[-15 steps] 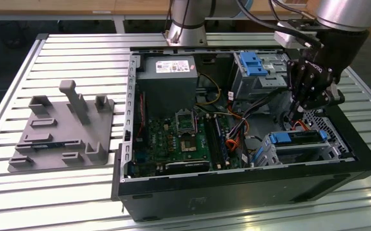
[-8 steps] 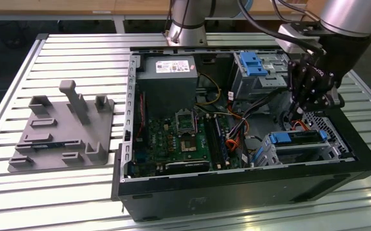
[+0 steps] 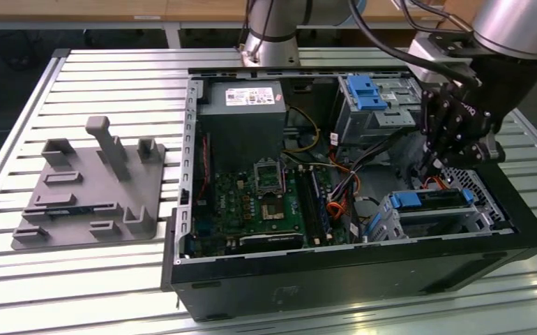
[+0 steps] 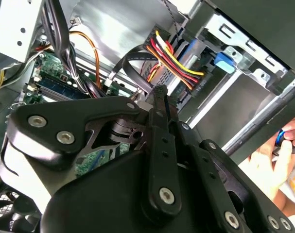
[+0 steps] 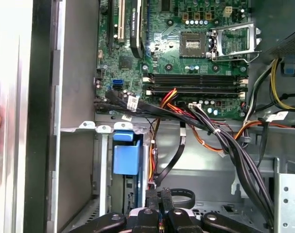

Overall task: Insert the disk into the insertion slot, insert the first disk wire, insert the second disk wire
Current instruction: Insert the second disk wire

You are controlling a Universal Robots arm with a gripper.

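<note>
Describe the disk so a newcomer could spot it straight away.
Start at the open computer case on the slatted table. Go to its corner at the exterior view's lower right, under the gripper. There the disk lies in the silver insertion slot; its bright blue carrier frame sets it apart from the taller grey bay with a blue latch further back.

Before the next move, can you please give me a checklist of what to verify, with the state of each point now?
1. Disk seated in slot: ok, it lies in the cage.
2. Gripper inside the case, just above the slot: ok.
3. A wire held by the gripper: cannot tell.
4. Red-yellow wires clear of the gripper: not ok, they hang close ahead of it.
5. Hand away from the case: not ok, it is right beside the outer wall.
</note>
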